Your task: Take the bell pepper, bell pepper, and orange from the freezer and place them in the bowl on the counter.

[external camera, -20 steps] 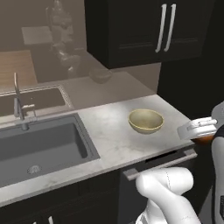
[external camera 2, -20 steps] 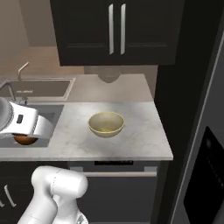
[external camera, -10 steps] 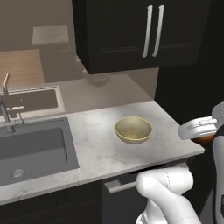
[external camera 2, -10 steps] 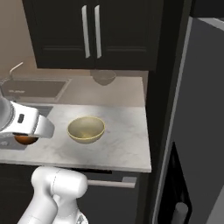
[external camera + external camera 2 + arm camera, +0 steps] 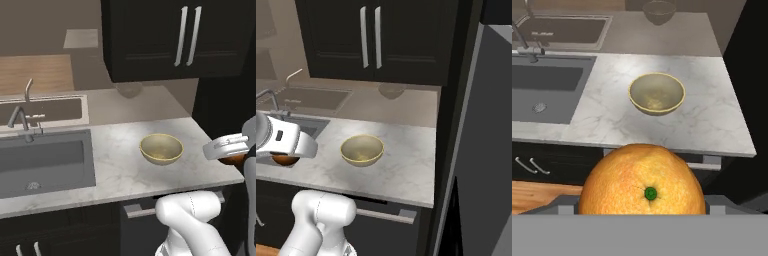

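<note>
One orange (image 5: 643, 181) sits clamped in the gripper (image 5: 643, 207), held off the counter's (image 5: 612, 117) front edge. Round, firm, light by the look; pebbled skin should grip fine, held across its widest part. Bowl (image 5: 657, 93) stands empty mid-counter, nearer the right end, well apart from the fruit.

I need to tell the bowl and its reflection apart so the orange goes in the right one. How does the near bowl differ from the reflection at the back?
The yellow bowl sits on the white marbled counter, near its front edge; the grey-tan shape far back under the dark cabinets is its reflection. The yellow bowl is brighter, with an olive inside; the grey-tan reflection looks dull and shaded. The bowl is round, upright and empty as far as the pictures show.
</note>
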